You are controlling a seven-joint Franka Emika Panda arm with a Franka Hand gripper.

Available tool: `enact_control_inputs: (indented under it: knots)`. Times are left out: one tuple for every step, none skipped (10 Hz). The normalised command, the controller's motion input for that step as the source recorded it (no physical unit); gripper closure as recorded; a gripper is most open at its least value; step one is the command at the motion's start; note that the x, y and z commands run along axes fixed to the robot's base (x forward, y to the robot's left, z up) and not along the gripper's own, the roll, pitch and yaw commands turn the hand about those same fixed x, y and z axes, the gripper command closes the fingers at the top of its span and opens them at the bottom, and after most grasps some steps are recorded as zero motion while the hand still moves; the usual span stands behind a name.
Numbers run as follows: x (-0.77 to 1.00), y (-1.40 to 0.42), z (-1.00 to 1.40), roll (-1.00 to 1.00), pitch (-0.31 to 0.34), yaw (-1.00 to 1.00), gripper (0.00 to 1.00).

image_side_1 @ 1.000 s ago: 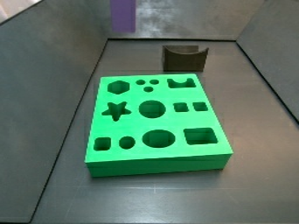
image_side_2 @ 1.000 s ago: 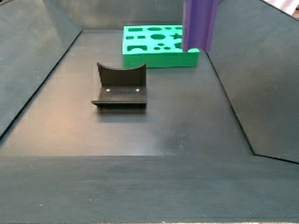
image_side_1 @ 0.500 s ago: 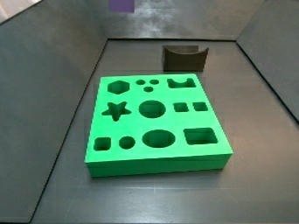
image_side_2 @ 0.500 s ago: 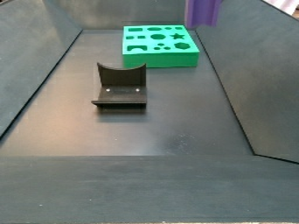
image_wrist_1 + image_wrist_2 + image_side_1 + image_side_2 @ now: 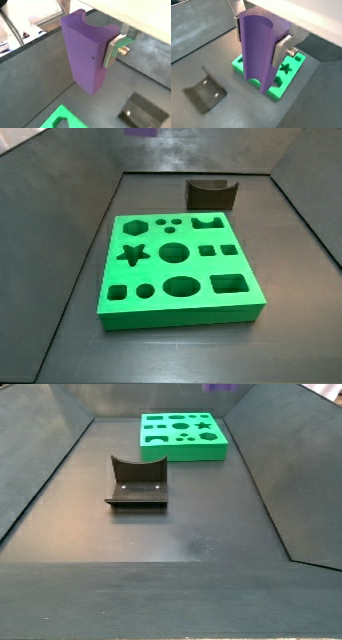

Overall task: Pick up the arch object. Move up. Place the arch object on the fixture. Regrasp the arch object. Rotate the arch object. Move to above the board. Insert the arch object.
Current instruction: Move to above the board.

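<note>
Purple arch object (image 5: 260, 50) hangs upright in the tool (image 5: 261, 42), high above the green board (image 5: 284, 75).

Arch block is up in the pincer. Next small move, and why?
Probably carry it across to above the board and lower. The pincer clamps the arch object high over the floor, upright, with the board below it; the fixture's dip sits empty.
</note>
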Motion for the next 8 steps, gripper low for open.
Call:
enact_control_inputs:
  knots:
    - [0.31,-1.0,0.0,0.07,0.041,-0.02,1.0]
    - [0.33,-1.0,0.0,0.05,0.048,0.0,1.0]
    - [0.35,-1.0,0.0,0.04,0.058,0.01,1.0]
    - [0.36,-1.0,0.0,0.04,0.059,0.0,1.0]
    - [0.42,-1.0,0.0,0.08,0.069,0.01,1.0]
    - [0.41,-0.88,-0.01,0.08,0.074,0.01,1.0]
    - [0.29,-0.5,-0.01,0.08,0.085,0.01,1.0]
    - [0.2,-0.31,0.01,0.07,0.087,0.01,1.0]
